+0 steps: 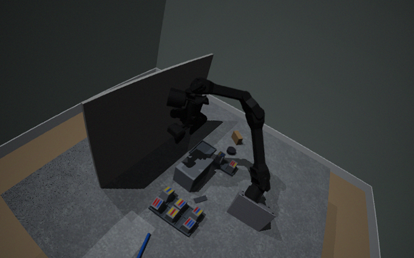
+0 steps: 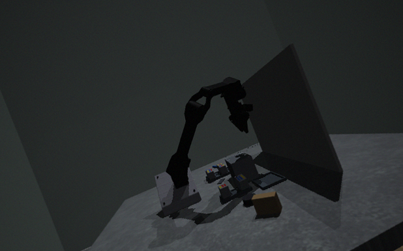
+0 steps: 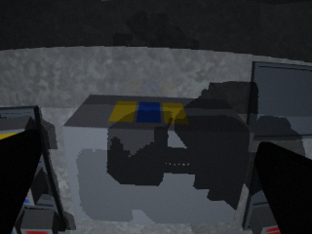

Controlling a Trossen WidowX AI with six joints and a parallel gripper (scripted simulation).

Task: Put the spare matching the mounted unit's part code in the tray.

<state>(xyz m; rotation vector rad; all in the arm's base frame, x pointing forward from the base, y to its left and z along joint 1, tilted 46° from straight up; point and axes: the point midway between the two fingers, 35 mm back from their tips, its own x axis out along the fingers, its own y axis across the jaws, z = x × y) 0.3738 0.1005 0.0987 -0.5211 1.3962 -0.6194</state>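
Observation:
The mounted unit [image 1: 190, 176] [image 2: 248, 168] [image 3: 93, 171] is a grey box. The wrist view shows its back face with a yellow, blue, yellow stripe code [image 3: 148, 112]. My gripper [image 1: 184, 137] [image 2: 246, 131] [image 3: 151, 148] is open and empty, high above the unit. The dark tray [image 1: 206, 148] [image 2: 269, 179] [image 3: 285, 99] holds nothing visible. On the large rack, one spare [image 1: 168, 190] looks yellow, blue, yellow; the other spares there show red in their codes. On the small rack, one spare [image 1: 221, 154] [image 2: 241, 177] is blue and yellow, its stripe order unclear; another [image 1: 233, 164] [image 2: 223, 186] has red and yellow.
A tall dark panel [image 1: 138, 125] [image 2: 282, 114] stands behind the unit and tray. A brown block [image 1: 237, 137] [image 2: 266, 204] and a dark round piece [image 1: 231, 150] lie near the small rack. A flat grey piece [image 1: 200, 199] lies between unit and arm base. A blue rod [image 1: 141, 250] lies farther forward.

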